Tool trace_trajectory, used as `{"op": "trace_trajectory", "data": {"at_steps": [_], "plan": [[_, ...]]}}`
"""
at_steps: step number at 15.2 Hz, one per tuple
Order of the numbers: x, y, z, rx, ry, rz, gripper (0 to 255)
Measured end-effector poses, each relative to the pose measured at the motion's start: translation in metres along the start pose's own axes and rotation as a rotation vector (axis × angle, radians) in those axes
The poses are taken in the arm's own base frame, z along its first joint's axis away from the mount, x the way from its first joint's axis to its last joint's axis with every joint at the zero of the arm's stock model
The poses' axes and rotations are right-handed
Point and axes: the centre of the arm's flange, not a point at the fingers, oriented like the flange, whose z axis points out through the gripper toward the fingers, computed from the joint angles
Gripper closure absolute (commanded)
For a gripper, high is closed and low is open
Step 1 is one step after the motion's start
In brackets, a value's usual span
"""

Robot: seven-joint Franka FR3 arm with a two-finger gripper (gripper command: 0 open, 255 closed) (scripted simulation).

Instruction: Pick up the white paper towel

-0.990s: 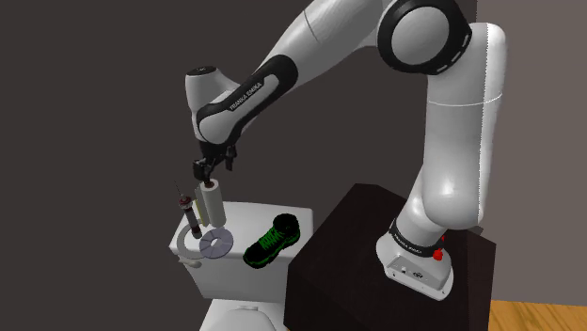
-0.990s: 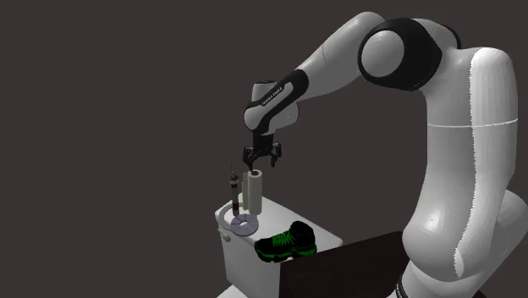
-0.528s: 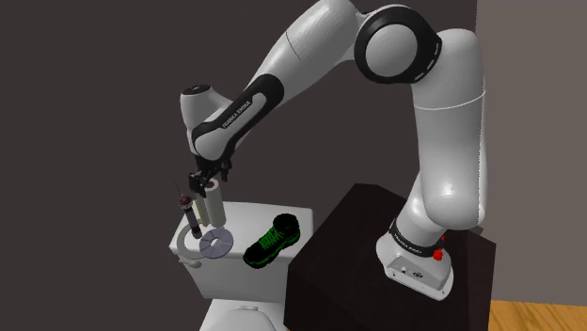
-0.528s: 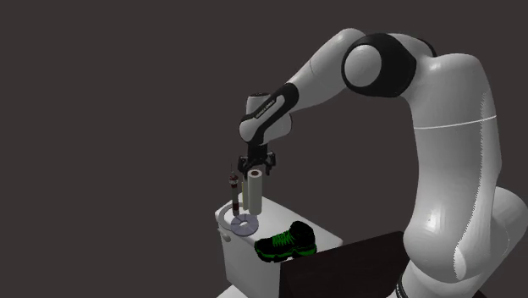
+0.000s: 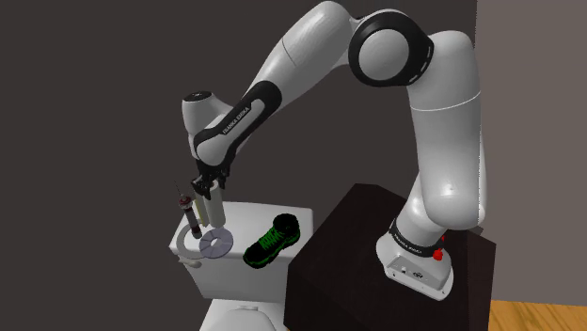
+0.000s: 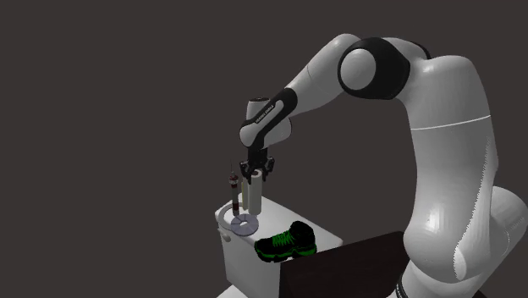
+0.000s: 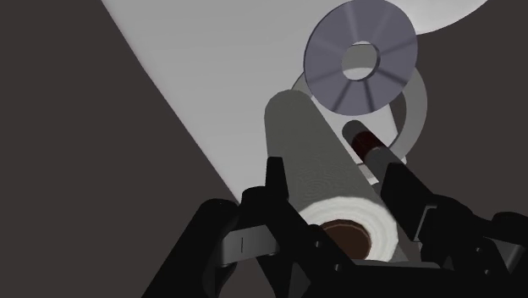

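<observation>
Straddling the paper towel roll [image 7: 305, 144], the gripper [image 7: 334, 173] has jaws spread, not pinching yet; closing off-centre could tip it onto the disc [image 7: 326, 63] beside it.

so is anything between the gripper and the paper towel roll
Nothing visible does. The gripper straddles the top of the upright paper towel roll, a finger on each side. A dark red object stands close beside one finger, outside the gap.

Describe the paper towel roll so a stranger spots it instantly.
On the white toilet tank, the paper towel roll stands upright. It alone is a pale thick cylinder, unlike the flat grey disc, the black-green shoe and the thin dark stick.
</observation>
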Motion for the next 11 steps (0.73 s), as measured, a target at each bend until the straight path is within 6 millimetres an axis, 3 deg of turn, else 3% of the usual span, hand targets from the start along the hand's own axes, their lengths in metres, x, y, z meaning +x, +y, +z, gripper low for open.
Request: {"op": "trace_trajectory", "data": {"at_steps": [6, 11], "plan": [[0.0, 0.0, 0.0, 0.0, 0.0, 0.0, 255], [0.0, -0.002, -0.019, 0.0, -0.002, 0.0, 255]]}}
